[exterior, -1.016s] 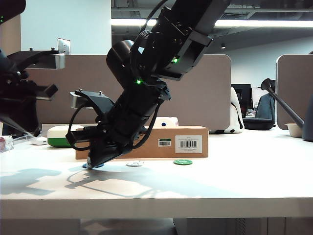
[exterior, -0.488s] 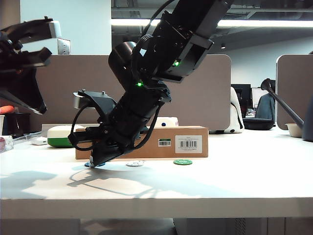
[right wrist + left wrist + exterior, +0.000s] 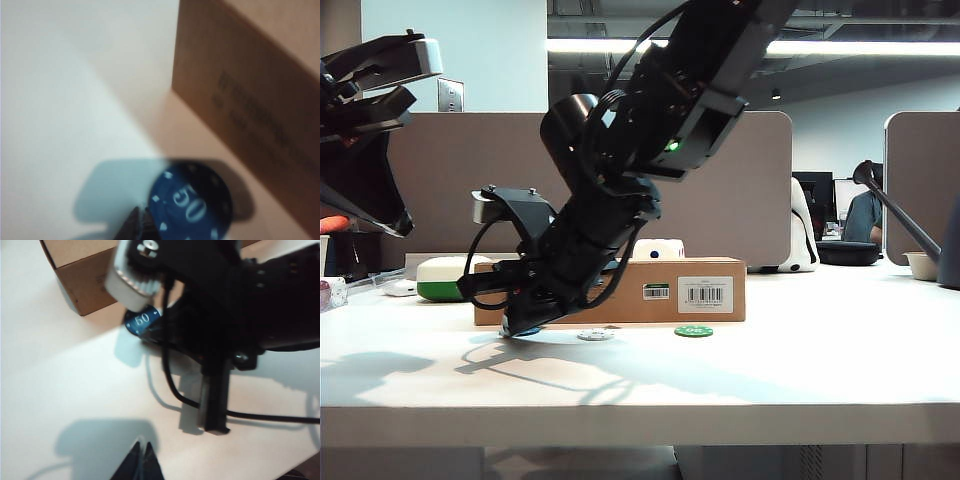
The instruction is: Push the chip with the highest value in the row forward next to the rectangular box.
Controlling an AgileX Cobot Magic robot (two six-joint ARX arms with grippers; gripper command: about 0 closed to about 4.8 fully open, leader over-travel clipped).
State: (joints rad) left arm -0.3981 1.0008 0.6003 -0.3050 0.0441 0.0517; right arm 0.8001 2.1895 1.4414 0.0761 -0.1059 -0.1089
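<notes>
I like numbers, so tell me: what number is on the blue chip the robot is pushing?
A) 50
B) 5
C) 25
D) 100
A: the blue chip shows a pale "50" on its face in the right wrist view, just by the right end effector, and the left wrist view reads the same.

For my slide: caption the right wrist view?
Right tool, closed, beside the blue chip near the cardboard box.
</notes>
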